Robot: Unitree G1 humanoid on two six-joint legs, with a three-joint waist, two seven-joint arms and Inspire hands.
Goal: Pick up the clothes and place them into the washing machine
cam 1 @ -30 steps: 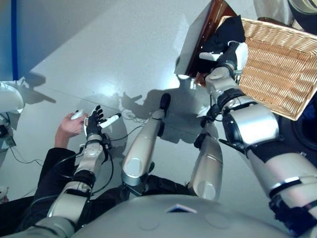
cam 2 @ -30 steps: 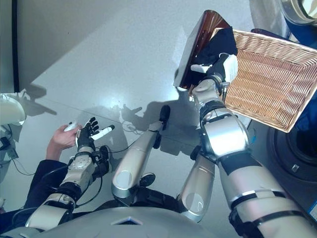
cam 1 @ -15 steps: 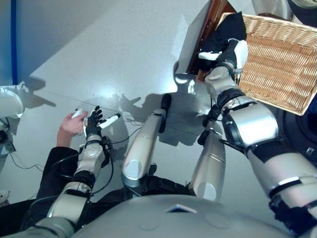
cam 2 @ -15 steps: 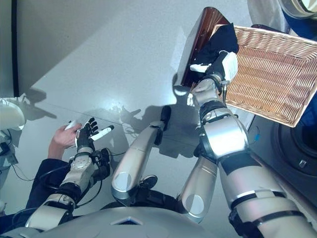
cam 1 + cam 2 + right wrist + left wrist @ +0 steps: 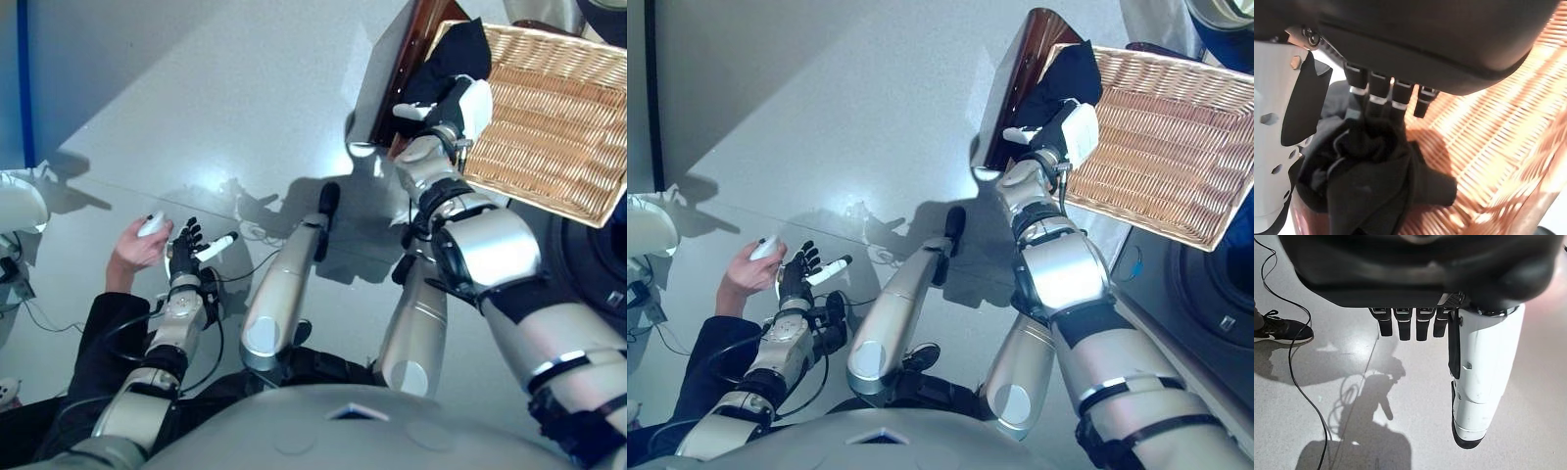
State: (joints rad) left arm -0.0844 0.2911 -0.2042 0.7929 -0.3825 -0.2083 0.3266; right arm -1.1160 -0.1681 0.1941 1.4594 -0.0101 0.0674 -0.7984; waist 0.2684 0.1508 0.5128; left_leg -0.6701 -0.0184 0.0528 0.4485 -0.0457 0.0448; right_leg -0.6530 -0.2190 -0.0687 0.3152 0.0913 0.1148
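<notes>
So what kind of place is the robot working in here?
Probably a laundry corner in a lab or test room. A wicker basket holds black clothing under the right hand, a dark round machine door shows at the right, and a person's hand holds a controller above the bare grey floor.

Right arm stretched forward and up, right hand [image 5: 457, 102] raised, fingers [image 5: 1367, 128] pushed down into dark cloth, white-covered thumb out to side; whether they grip cannot be told. Left arm bent low at robot's left, left hand [image 5: 795, 273] palm down, fingers spread and straight, white-covered thumb [image 5: 1480, 377] extended, holding nothing.
</notes>
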